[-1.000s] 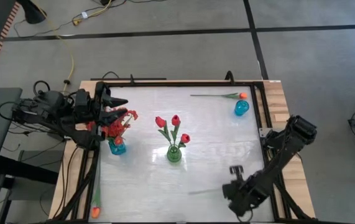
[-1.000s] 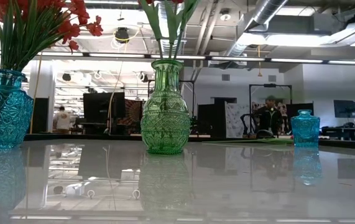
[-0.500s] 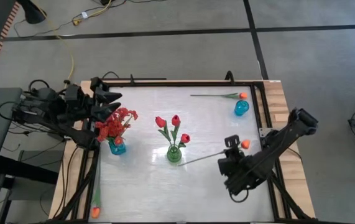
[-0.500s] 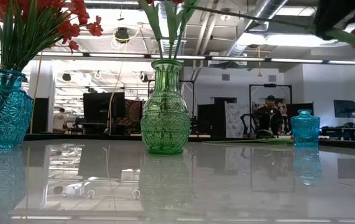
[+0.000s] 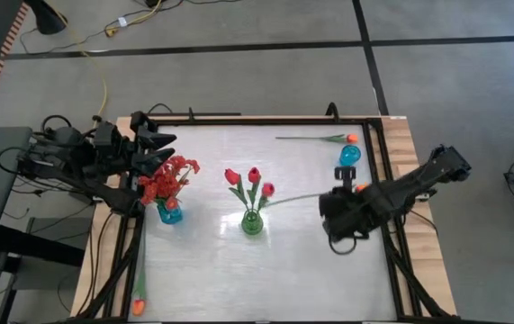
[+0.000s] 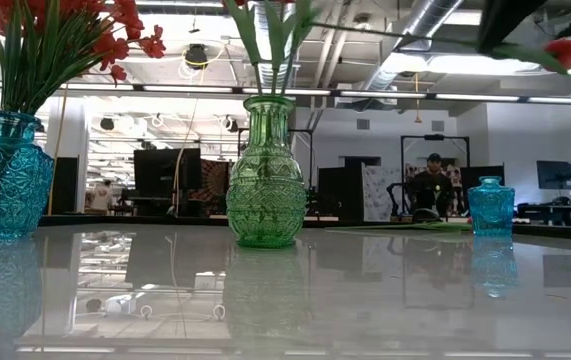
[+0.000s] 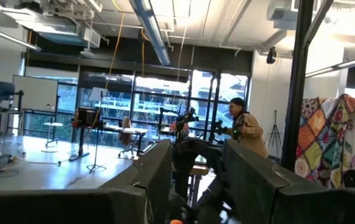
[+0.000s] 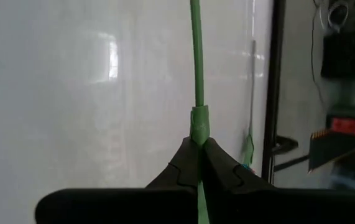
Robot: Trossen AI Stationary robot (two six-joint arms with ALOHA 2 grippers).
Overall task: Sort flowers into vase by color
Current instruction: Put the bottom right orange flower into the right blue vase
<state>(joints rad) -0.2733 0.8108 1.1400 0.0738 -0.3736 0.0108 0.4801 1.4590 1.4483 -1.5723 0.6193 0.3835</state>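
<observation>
Right wrist view alone: right hand (image 8: 197,163) pinching a green stem (image 8: 196,68).

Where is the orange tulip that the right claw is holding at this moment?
In the high view, the orange tulip is in the air at the table's right side, just below the small blue vase, gripped by the right claw; its stem points left toward the green vase.

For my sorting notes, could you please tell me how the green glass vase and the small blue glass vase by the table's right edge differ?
The green glass vase holds three red tulips; the small blue glass vase holds nothing. The green vase stands mid-table, the blue one near the right edge. In the low view the green vase looks taller. Both are upright, patterned glass.
</observation>
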